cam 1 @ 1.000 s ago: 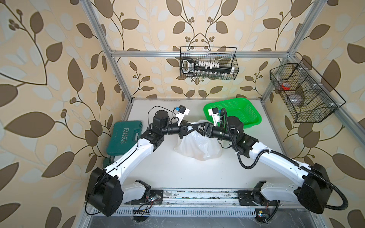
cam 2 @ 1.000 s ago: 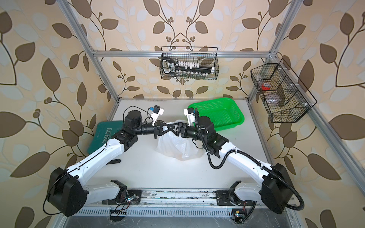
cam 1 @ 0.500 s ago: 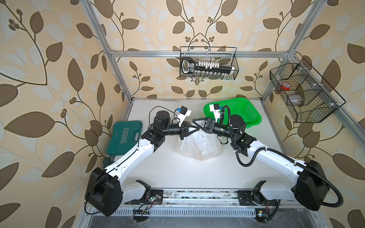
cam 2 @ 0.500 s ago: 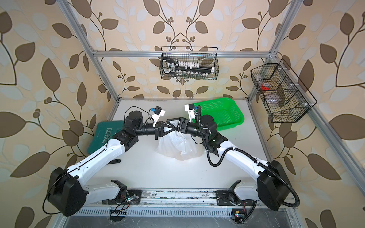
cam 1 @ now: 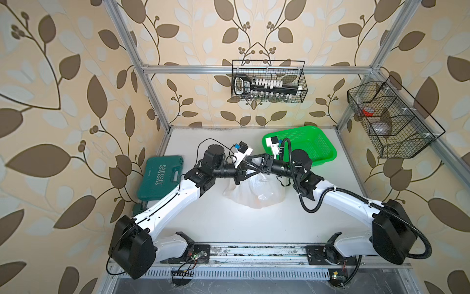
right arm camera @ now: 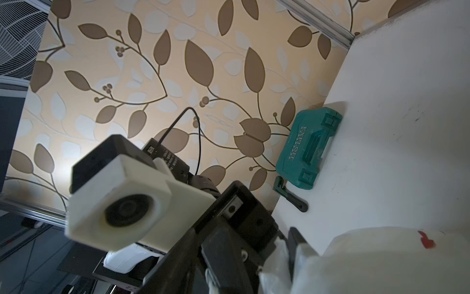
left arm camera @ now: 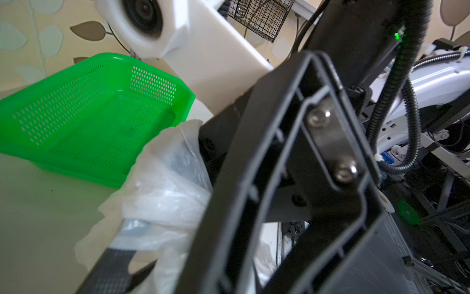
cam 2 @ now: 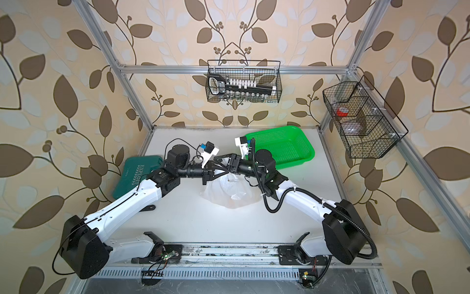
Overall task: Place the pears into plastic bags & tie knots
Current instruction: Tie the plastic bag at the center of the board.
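Note:
The plastic bag [cam 1: 254, 193] lies slumped in the middle of the white table [cam 1: 229, 224], and also shows in the other top view [cam 2: 229, 191]. A faint orange tint shows through it; the pears themselves are hidden inside. My left gripper [cam 1: 260, 168] is shut on bunched plastic at the bag's top [left arm camera: 162, 178]. My right gripper [cam 1: 248, 160] faces it head-on, so close that the two overlap. Its fingers [right arm camera: 295, 241] stand apart, with plastic and the left gripper's tip between them. Any knots are hidden under the two grippers.
A green perforated basket [cam 1: 305, 147] stands just behind the right wrist. A teal tool case [cam 1: 160, 178] lies at the table's left edge, with a black clamp [right arm camera: 290, 196] beside it. Wire baskets hang on the back wall [cam 1: 268, 81] and the right wall [cam 1: 389, 119].
My right gripper has barely moved and still overlaps the left gripper, and its jaws have narrowed. The left gripper has stayed shut on the bag's top, almost in place.

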`<action>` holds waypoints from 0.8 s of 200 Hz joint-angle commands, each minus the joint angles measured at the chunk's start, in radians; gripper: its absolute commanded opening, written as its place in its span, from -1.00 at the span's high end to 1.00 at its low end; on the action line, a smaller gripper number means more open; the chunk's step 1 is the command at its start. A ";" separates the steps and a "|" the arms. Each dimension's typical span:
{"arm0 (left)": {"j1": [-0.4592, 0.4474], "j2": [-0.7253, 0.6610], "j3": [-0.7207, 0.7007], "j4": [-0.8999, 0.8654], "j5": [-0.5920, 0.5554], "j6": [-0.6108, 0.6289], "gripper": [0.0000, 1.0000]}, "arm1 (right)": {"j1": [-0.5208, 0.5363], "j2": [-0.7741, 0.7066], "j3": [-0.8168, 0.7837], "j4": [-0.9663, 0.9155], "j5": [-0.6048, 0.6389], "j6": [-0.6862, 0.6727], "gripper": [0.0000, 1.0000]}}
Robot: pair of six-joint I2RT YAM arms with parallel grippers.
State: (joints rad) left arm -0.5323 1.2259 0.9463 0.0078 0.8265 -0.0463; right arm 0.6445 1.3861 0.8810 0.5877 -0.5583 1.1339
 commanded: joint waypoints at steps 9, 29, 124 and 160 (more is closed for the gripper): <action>-0.036 -0.069 -0.021 -0.036 -0.167 0.090 1.00 | -0.007 -0.026 -0.016 0.086 -0.028 0.013 -0.08; -0.038 -0.103 -0.047 -0.022 -0.227 0.103 1.00 | -0.016 -0.043 -0.030 0.087 -0.038 0.017 0.08; -0.060 -0.086 -0.027 -0.082 -0.237 0.168 1.00 | -0.046 -0.063 -0.067 0.195 -0.103 0.015 1.00; -0.063 -0.107 -0.018 -0.102 -0.233 0.166 0.40 | -0.072 -0.059 -0.071 0.244 -0.181 -0.039 1.00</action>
State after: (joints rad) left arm -0.5964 1.1275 0.9131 -0.0280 0.6205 0.0998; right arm 0.5896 1.3525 0.8074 0.6983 -0.6518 1.1404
